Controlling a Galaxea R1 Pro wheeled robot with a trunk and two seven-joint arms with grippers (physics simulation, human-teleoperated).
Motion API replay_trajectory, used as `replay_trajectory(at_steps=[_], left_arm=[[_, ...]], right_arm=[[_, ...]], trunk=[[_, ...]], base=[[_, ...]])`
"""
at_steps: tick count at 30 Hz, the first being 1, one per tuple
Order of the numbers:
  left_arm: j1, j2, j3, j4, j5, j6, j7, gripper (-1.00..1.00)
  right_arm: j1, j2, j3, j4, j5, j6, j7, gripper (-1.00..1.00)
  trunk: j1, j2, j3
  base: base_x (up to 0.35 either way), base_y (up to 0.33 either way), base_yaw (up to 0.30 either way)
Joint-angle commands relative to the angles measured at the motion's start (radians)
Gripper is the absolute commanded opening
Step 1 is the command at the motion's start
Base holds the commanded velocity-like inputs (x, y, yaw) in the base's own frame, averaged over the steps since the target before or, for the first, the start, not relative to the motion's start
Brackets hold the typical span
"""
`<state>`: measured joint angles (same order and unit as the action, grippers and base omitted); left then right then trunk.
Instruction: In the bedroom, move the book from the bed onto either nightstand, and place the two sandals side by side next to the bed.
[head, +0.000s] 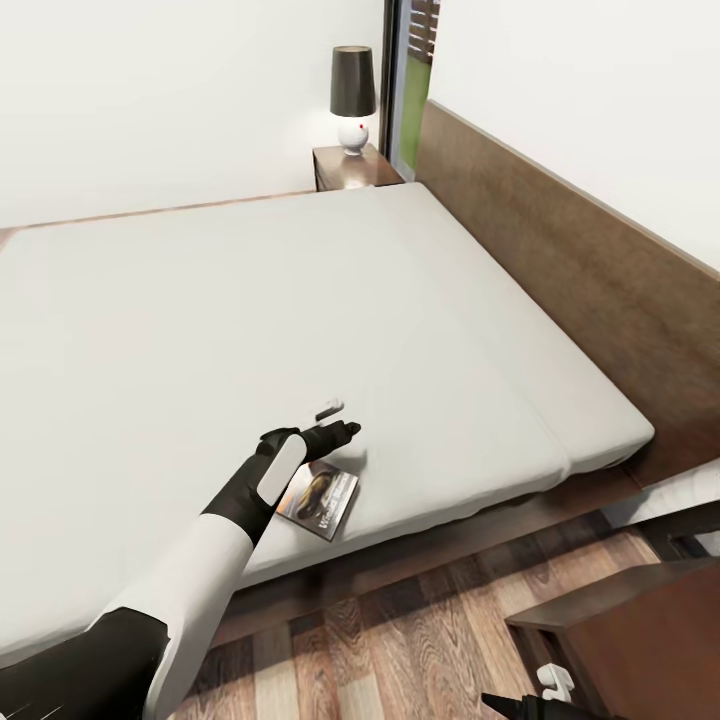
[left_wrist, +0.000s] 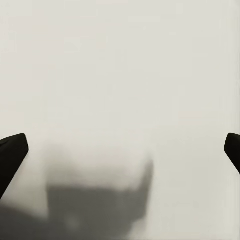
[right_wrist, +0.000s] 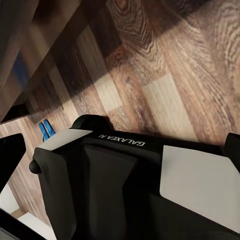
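Observation:
The book (head: 322, 498), dark-covered with a yellowish picture, lies flat on the grey mattress of the bed (head: 300, 300) near its front edge. My left gripper (head: 336, 420) hovers just past the book's far edge, over bare mattress. It is open, and in the left wrist view its fingertips (left_wrist: 11, 152) stand wide apart with only mattress between them. Both blue sandals (right_wrist: 45, 130) show small in the right wrist view, lying close together on the wood floor beside dark furniture. My right gripper (head: 540, 695) hangs low at the front right, open and holding nothing.
A nightstand (head: 355, 165) with a dark-shaded lamp (head: 352, 95) stands at the bed's far corner by the headboard (head: 560, 260). A second dark brown cabinet (head: 640, 620) is at the near right. Wood-plank floor (head: 420, 640) runs along the bed's front.

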<state>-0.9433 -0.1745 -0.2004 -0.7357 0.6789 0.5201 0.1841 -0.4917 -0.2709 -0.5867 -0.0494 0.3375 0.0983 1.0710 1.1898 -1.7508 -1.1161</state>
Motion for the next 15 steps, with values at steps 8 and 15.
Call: replay_trajectory(at_steps=[8, 15], left_arm=[[0.000, 0.000, -0.002, 0.010, 0.025, 0.003, 0.009, 1.00], [0.001, 0.000, -0.002, 0.010, 0.025, 0.003, 0.009, 1.00]], right_arm=[[-0.001, 0.000, -0.008, -0.001, 0.006, 0.011, 0.004, 1.00], [0.000, 0.000, -0.008, -0.001, 0.006, 0.011, 0.004, 1.00]], trunk=[[0.000, 0.000, -0.001], [0.000, 0.000, -0.001]], base=[[0.000, 0.000, -0.104], [0.000, 0.000, -0.009]])
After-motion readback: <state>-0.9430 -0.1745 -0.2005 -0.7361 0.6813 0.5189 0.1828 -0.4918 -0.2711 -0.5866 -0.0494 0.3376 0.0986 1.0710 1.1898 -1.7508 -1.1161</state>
